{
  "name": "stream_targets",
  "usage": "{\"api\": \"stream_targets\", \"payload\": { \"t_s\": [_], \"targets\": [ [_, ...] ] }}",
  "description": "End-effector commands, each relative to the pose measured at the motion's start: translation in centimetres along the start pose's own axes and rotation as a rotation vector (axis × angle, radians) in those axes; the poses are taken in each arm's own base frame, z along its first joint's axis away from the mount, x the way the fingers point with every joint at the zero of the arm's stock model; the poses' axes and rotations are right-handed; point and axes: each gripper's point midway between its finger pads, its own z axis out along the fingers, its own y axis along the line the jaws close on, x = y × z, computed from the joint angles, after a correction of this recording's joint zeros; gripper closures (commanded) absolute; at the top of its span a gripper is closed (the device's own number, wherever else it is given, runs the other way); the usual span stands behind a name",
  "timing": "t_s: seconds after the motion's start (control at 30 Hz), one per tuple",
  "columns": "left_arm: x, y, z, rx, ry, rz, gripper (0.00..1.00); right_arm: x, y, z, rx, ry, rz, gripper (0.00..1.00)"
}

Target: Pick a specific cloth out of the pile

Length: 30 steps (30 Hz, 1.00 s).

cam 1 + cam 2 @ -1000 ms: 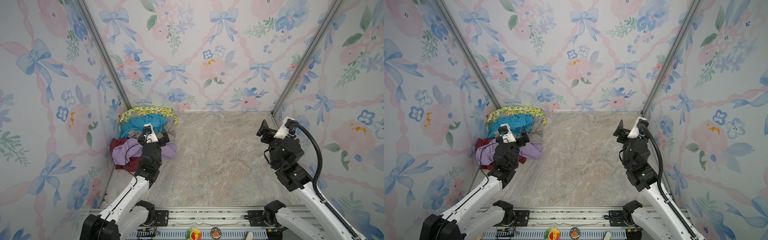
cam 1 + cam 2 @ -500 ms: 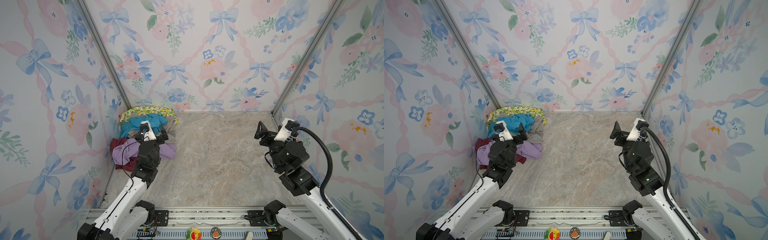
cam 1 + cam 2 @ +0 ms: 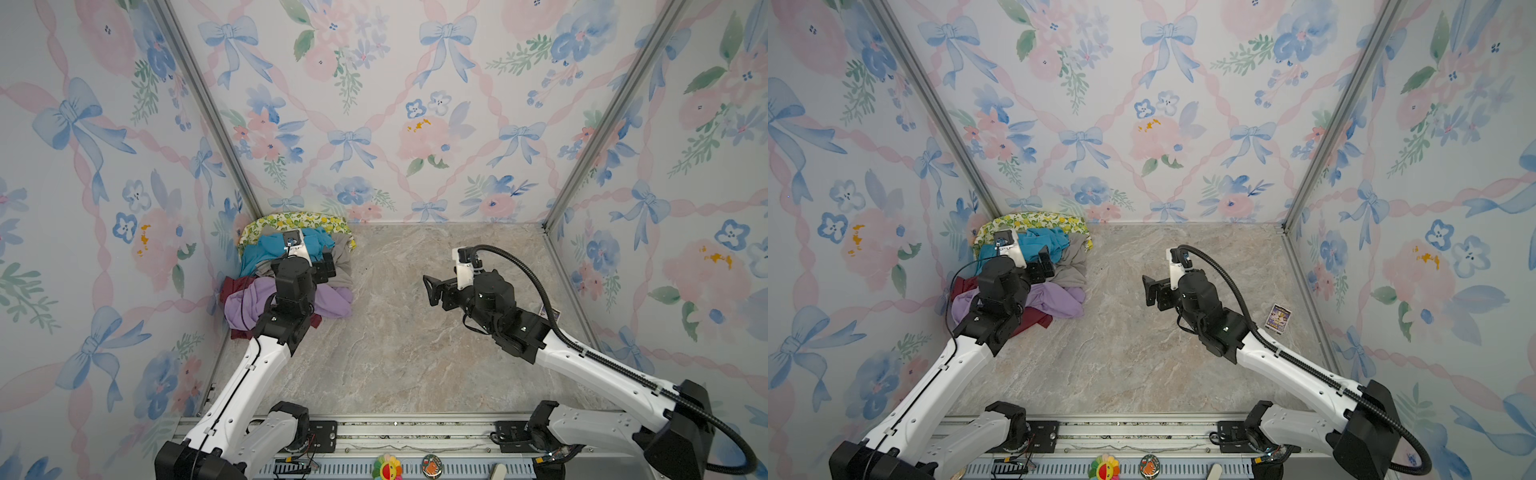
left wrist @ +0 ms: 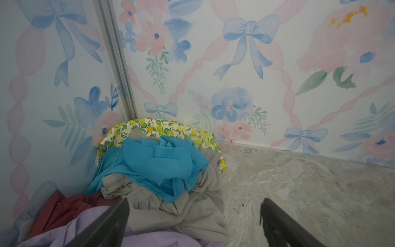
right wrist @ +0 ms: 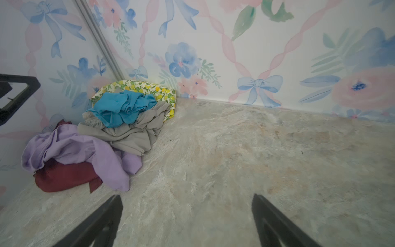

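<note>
Flowered wallpaper with blue bows closes in a marble-look table (image 3: 399, 353) on three sides. In both top views the pile (image 3: 291, 270) sits in the far left corner, and the left gripper (image 3: 328, 266) hangs over it with its jaws spread wide and empty, while the right gripper (image 3: 1150, 291) moves over bare table toward the pile, equally spread and holding nothing. The left wrist view shows a teal cloth (image 4: 162, 158) on a grey cloth (image 4: 192, 205), with the maroon cloth (image 4: 62, 207) peeking out low beside a lavender cloth (image 4: 149, 239). The right wrist view gives the clearest look (the maroon cloth (image 5: 64, 177) lies at the bottom, pinned under lavender, its near edge exposed). This reads as the approach step; next, a gripper likely must drop to that exposed edge and pinch only maroon fabric.
</note>
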Motion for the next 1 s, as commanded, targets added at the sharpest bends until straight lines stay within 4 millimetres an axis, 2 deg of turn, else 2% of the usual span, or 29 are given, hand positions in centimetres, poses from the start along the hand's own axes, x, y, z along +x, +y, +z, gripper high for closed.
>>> {"api": "stream_targets", "payload": {
  "t_s": [0.0,0.1,0.2,0.4,0.43,0.47,0.63,0.8,0.97],
  "targets": [
    [4.1,-0.1,0.2,0.051,0.194,0.007,0.03,-0.3,5.8,1.6,-0.170,0.004,-0.027,0.03],
    [5.5,0.7,-0.2,0.040,0.227,-0.001,0.03,1.6,9.4,3.4,-0.258,0.049,-0.067,0.03],
    [6.4,1.0,-0.3,0.051,0.256,-0.021,0.02,3.4,12.0,4.8,-0.314,0.074,-0.107,0.03],
    [8.0,1.4,-0.3,0.037,0.300,-0.042,0.02,6.1,15.6,6.5,-0.367,0.117,-0.210,0.03],
    [8.3,1.5,-0.1,0.032,0.308,-0.052,0.02,5.9,15.9,6.4,-0.371,0.110,-0.214,0.03],
    [8.7,1.5,0.0,0.030,0.328,-0.061,0.02,7.1,16.0,7.1,-0.367,0.136,-0.223,0.03],
    [10.5,1.4,0.8,0.028,0.408,-0.077,0.02,8.2,16.1,8.1,-0.354,0.144,-0.199,0.03],
    [10.7,2.0,1.4,-0.024,0.418,-0.095,0.02,8.7,15.7,9.2,-0.315,0.160,-0.147,0.03],
    [10.9,3.1,1.5,-0.098,0.431,-0.130,0.07,8.8,14.9,10.3,-0.317,0.191,-0.021,0.02]
  ]
}}
